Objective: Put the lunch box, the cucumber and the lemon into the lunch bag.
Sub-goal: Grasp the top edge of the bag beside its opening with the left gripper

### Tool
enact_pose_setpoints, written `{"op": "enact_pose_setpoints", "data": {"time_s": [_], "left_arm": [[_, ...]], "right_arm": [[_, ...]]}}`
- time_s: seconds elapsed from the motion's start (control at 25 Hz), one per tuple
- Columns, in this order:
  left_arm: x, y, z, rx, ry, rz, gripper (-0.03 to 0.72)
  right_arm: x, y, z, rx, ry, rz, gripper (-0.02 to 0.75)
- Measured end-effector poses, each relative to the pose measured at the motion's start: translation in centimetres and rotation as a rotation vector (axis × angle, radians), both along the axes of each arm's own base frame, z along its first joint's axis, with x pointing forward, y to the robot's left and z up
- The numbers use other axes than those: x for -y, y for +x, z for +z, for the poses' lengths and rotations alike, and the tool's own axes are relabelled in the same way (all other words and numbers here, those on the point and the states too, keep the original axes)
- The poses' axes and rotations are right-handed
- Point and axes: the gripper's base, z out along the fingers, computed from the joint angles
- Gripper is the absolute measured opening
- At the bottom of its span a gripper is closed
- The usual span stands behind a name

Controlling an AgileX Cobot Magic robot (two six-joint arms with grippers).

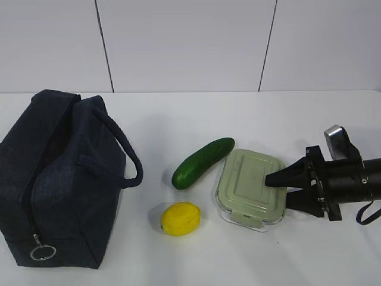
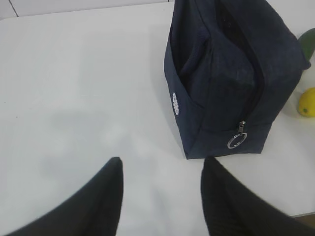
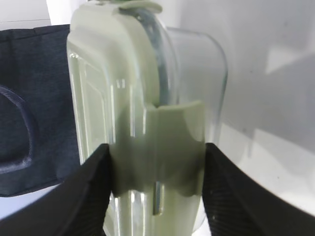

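The navy lunch bag (image 1: 59, 179) stands at the left, its silver ring pull (image 1: 41, 252) at the near end; its top gapes open in the left wrist view (image 2: 231, 64). The cucumber (image 1: 202, 162) and the lemon (image 1: 180, 218) lie in the middle. The sage-lidded lunch box (image 1: 247, 185) lies to their right. My right gripper (image 1: 280, 192) is closed on its right edge, one finger on the lid and one at the base (image 3: 155, 162). My left gripper (image 2: 160, 167) is open and empty over bare table beside the bag; it is out of the exterior view.
The white table (image 1: 178, 262) meets a white panelled wall (image 1: 178, 42) at the back. The bag's loop handle (image 1: 128, 155) hangs out toward the cucumber. In the left wrist view the lemon (image 2: 307, 102) and the cucumber tip (image 2: 309, 42) show beyond the bag.
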Motion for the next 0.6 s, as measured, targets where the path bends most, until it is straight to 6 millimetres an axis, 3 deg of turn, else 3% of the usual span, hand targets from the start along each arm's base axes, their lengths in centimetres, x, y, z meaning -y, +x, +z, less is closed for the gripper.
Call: {"op": "enact_pose_setpoints", "data": {"time_s": [0.36, 0.6], "left_arm": [[0.0, 0.0, 0.0, 0.000, 0.000, 0.000, 0.370], [0.0, 0.0, 0.0, 0.000, 0.000, 0.000, 0.370]], "right_arm": [[0.0, 0.0, 0.1, -0.034, 0.011, -0.019, 0.414], [0.0, 0.0, 2.2, 0.027, -0.002, -0.016, 0.414]]}}
